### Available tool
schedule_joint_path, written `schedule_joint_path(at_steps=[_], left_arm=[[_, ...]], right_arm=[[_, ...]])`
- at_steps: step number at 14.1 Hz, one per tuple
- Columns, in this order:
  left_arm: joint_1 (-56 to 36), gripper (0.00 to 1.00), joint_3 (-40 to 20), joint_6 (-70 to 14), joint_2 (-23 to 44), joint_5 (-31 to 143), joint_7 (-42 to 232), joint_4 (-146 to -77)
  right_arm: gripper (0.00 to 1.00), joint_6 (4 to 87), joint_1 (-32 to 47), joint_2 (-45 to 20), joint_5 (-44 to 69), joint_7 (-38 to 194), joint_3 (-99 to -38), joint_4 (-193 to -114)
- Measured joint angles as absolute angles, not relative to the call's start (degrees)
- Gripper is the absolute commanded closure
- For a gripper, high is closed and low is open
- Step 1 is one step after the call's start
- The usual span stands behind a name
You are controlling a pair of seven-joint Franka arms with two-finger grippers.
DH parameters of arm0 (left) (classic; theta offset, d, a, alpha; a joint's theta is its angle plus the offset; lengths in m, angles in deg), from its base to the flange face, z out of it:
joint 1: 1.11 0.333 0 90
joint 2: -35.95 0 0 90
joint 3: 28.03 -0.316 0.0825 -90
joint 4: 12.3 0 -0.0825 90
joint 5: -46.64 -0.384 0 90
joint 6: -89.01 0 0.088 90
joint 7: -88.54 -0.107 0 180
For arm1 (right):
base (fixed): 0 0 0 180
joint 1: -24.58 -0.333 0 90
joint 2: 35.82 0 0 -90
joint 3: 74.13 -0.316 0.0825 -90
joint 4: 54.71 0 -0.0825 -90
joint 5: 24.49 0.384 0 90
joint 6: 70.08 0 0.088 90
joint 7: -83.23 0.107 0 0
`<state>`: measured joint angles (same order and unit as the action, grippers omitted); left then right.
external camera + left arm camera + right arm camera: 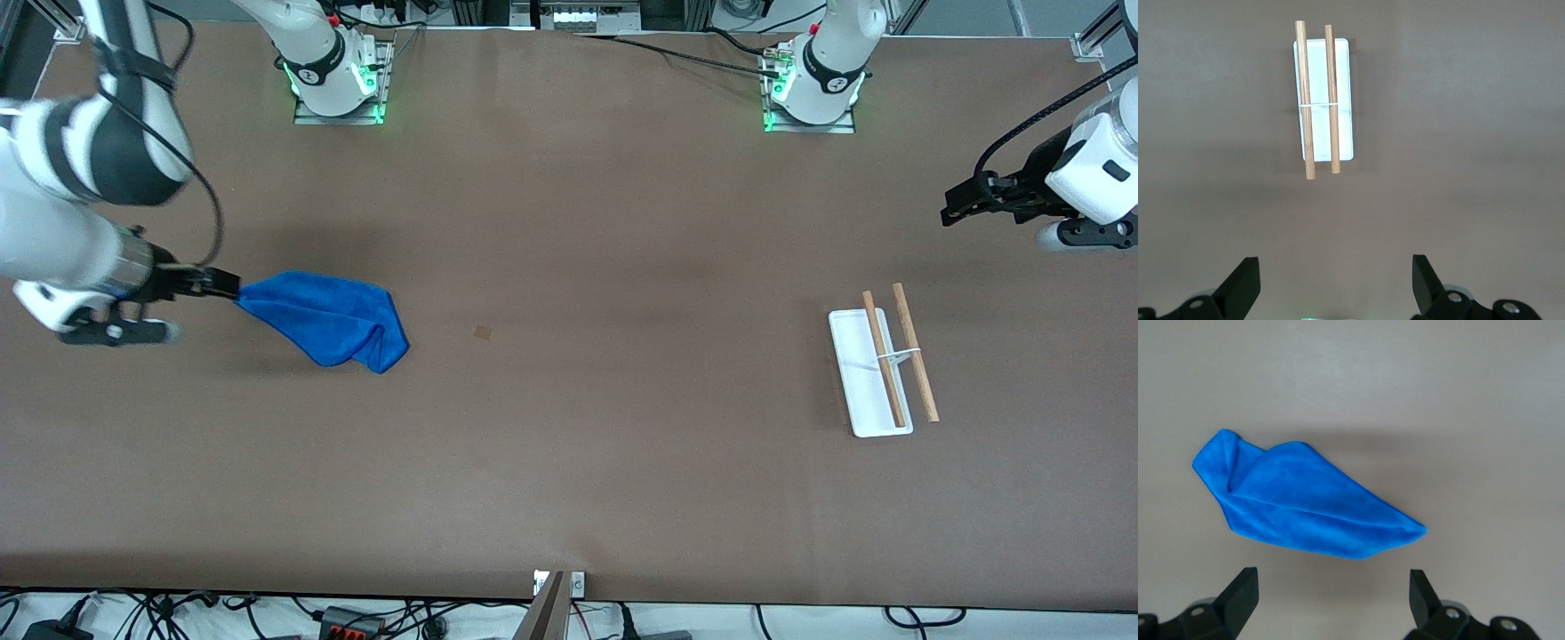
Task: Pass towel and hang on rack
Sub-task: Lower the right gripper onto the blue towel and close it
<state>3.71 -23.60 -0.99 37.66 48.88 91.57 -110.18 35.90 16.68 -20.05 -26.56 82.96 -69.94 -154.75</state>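
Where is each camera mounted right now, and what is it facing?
Front view: high across the table, facing both arm bases; shows towel, rack, right gripper, left gripper.
Left wrist view: on the left arm, looking down at the rack; open left gripper shows.
Right wrist view: on the right arm, over the towel; open right gripper shows.
Shared: front view shares rack and towel.

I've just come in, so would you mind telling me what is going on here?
The right pincer hangs open at one corner of the blue towel, which lies crumpled on the table and is not yet gripped. The left pincer waits open above the table near the rack, whose two wooden rods are bare.
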Motion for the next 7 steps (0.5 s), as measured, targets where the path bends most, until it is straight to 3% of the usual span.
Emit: schedule_joint_path(at_steps=[3, 5, 7], left_arm=[[3.71, 0.00, -23.60, -0.98, 37.66, 48.88, 91.57, -110.15], [3.71, 0.00, -23.57, -0.96, 37.65, 48.88, 91.57, -110.15], [3.71, 0.00, -23.53, -0.94, 37.65, 48.88, 91.57, -110.13]], right_arm=[[0.00, 37.97, 12.45, -15.38, -26.51, 83.15, -70.15, -154.73], [0.13, 38.43, 10.73, -12.95, -26.47, 83.13, -70.18, -154.72], [0.16, 39.57, 8.99, -10.37, -26.38, 83.22, -70.19, -154.76]])
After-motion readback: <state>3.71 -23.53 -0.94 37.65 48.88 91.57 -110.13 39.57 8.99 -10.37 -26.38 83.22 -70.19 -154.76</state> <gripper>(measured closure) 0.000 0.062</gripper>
